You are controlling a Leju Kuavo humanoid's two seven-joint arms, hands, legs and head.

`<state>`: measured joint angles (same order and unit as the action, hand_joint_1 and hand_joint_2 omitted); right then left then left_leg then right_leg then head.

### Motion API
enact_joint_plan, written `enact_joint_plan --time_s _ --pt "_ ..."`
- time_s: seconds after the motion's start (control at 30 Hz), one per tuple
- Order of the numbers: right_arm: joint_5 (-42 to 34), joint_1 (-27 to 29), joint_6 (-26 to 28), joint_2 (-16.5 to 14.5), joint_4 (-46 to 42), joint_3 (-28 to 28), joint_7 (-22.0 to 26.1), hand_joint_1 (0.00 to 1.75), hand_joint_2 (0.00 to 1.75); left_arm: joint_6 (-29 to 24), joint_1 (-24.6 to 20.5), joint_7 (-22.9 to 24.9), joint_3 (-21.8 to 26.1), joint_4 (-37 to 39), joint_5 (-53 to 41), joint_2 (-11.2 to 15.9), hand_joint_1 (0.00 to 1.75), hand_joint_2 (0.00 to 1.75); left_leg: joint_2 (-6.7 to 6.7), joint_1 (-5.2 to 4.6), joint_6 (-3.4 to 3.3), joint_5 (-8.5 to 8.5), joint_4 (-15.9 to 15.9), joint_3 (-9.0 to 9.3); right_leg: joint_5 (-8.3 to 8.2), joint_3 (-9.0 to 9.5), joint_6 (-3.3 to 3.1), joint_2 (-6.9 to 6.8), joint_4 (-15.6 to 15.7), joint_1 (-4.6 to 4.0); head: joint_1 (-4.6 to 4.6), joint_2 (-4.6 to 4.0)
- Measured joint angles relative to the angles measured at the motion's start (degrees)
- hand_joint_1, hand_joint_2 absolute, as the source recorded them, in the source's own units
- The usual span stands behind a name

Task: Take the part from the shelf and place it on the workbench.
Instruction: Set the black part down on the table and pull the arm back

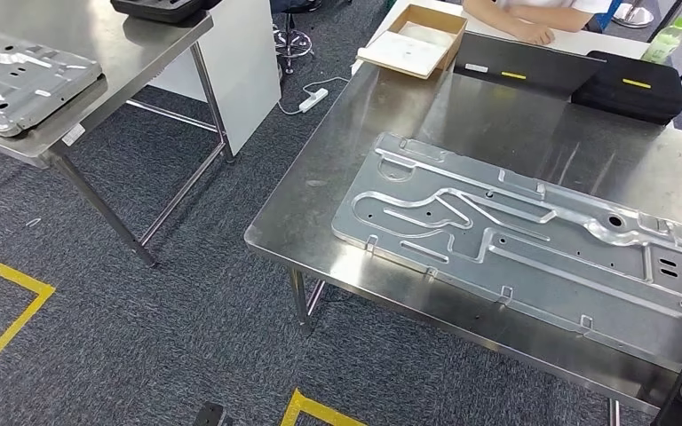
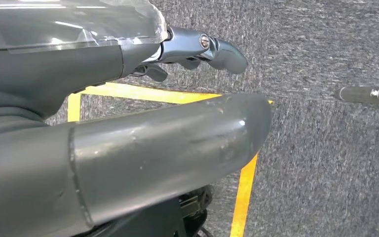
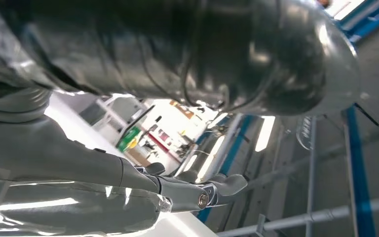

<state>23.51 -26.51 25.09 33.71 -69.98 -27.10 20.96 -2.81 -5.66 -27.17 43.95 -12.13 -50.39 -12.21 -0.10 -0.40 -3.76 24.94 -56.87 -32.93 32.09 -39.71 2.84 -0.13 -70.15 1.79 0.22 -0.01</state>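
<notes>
Already the stamped metal part (image 1: pixel 533 240) lies flat on the steel workbench (image 1: pixel 320 213), so we judge the placing done. Our left hand (image 2: pixel 197 49) hangs over carpet, fingers apart, holding nothing; our right hand (image 3: pixel 202 190) is likewise bare, fingers loosely extended. The part's near edge sits close to the workbench's front rim, so a brush from an arm drawing away could nudge it toward overhang. Beyond the part, two black cases (image 1: pixel 577 75) and a cardboard box (image 1: pixel 413 40) crowd the far side; bare steel lies left of the part.
</notes>
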Motion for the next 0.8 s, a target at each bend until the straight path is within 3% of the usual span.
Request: enact_joint_plan --time_s 0.03,0.07,0.1,0.17,0.23,0.3,0.37,0.43,0.5,0.57,0.6,0.7,0.73,0.8 --pt "-0.2 1.1 0.1 -1.0 -1.5 -0.5 0.2 0.00 0.00 0.2 0.0 0.5 0.1 0.0 0.0 -0.1 0.00 0.00 0.00 -0.03 -0.02 0.03 -0.1 -0.03 0.80 -1.25 0.13 0.03 -2.6 0.02 0.01 -0.01" --pt "-0.4 2.0 0.1 -1.9 -2.9 -1.0 0.3 0.00 0.00 0.4 -0.1 0.9 0.1 0.0 0.0 -0.1 0.00 0.00 0.00 -0.05 -0.01 0.09 -0.2 -0.05 0.51 -1.60 0.22 0.03 -3.4 0.05 0.00 0.00" --pt "-0.4 2.6 0.1 -2.6 -4.0 -1.3 0.4 0.00 0.00 0.6 -0.1 1.1 0.2 0.0 0.0 -0.2 0.00 0.00 0.00 -0.06 0.06 0.18 -0.4 -0.06 -0.88 -0.78 0.26 0.01 -1.8 0.08 0.00 0.00" --pt "-0.4 3.1 0.2 -3.6 -6.1 -1.8 0.5 0.00 0.00 0.8 -0.1 1.6 0.3 0.0 0.0 -0.3 0.00 0.00 0.00 -0.10 0.41 0.54 -1.0 -0.16 -4.39 2.97 0.16 -0.14 5.5 0.08 0.01 -0.01" --pt "-0.2 3.3 0.4 -4.3 -7.5 -2.1 0.5 0.00 0.00 1.0 -0.3 1.8 0.3 0.0 0.0 -0.4 0.00 0.00 -0.02 -0.29 0.89 0.86 -1.8 -0.41 -5.95 5.28 -0.33 -0.10 10.3 -0.22 -0.01 -0.01" --pt "0.0 3.6 0.6 -4.9 -8.3 -2.3 0.5 0.00 0.00 1.3 -0.5 2.0 0.4 0.0 0.0 -0.5 0.00 0.00 -0.02 -0.44 1.27 0.88 -2.0 -0.56 -6.03 5.24 -0.93 0.08 10.6 -0.48 -0.03 0.00" --pt "0.1 3.7 0.8 -5.4 -8.9 -2.6 0.5 0.00 0.00 1.5 -0.7 2.0 0.5 0.0 -0.3 -0.6 0.00 0.00 -0.02 -0.46 1.76 1.41 -2.4 -0.79 -6.32 5.10 -1.56 0.05 10.7 -0.19 -0.04 0.00" --pt "0.0 4.0 0.9 -5.9 -9.4 -2.9 0.6 0.00 0.00 1.7 -0.8 2.1 0.6 0.0 -0.4 -0.6 0.00 0.00 -0.05 -0.32 2.43 4.46 -6.3 -2.32 -6.74 4.81 -2.31 -0.05 10.9 0.06 -0.07 -0.01" --pt "-0.1 4.5 0.9 -6.2 -9.9 -3.2 0.8 0.00 0.00 1.7 -0.9 2.2 0.7 0.0 -0.5 -0.6 0.00 0.00 -0.07 -0.01 2.90 8.82 -13.7 -5.15 -7.11 4.25 -2.73 -0.11 10.9 -0.01 -0.09 -0.01" --pt "-0.4 5.1 0.9 -6.6 -10.3 -3.5 1.0 0.00 0.00 1.8 -0.9 2.3 0.7 0.0 -0.7 -0.6 0.00 0.00 -0.07 0.16 3.05 10.39 -18.0 -6.38 -7.51 3.67 -2.74 -0.09 10.8 -0.06 -0.09 0.00" --pt "-0.6 5.4 0.9 -6.9 -10.6 -3.7 1.2 0.00 0.00 1.8 -0.9 2.4 0.7 0.0 -0.8 -0.6 0.00 0.00 -0.07 0.18 2.98 9.63 -17.0 -5.45 -7.72 3.41 -2.65 -0.05 10.8 -0.07 -0.09 0.00" --pt "-1.3 6.5 0.9 -7.6 -12.0 -4.4 1.8 0.00 0.00 1.9 -1.1 2.3 0.7 0.0 -1.0 -0.6 0.00 0.00 -0.14 0.04 2.26 5.34 -5.3 1.48 -8.38 2.97 -2.11 0.04 10.8 -0.13 -0.09 -0.01" --pt "-1.6 6.9 0.9 -7.9 -12.6 -4.6 2.1 0.00 0.00 1.9 -1.1 2.3 0.7 0.0 -1.0 -0.6 0.00 0.00 -0.16 -0.06 2.07 4.61 -2.5 2.92 -8.63 2.90 -1.80 0.05 10.8 -0.17 -0.09 0.00" --pt "-2.4 8.0 0.8 -8.9 -14.0 -4.8 2.9 0.00 0.00 1.9 -1.2 2.2 0.8 0.0 -1.0 -0.7 0.00 0.00 -0.16 -0.28 1.79 4.18 -1.2 3.29 -9.19 2.91 -1.05 0.05 11.1 -0.26 -0.08 0.00"
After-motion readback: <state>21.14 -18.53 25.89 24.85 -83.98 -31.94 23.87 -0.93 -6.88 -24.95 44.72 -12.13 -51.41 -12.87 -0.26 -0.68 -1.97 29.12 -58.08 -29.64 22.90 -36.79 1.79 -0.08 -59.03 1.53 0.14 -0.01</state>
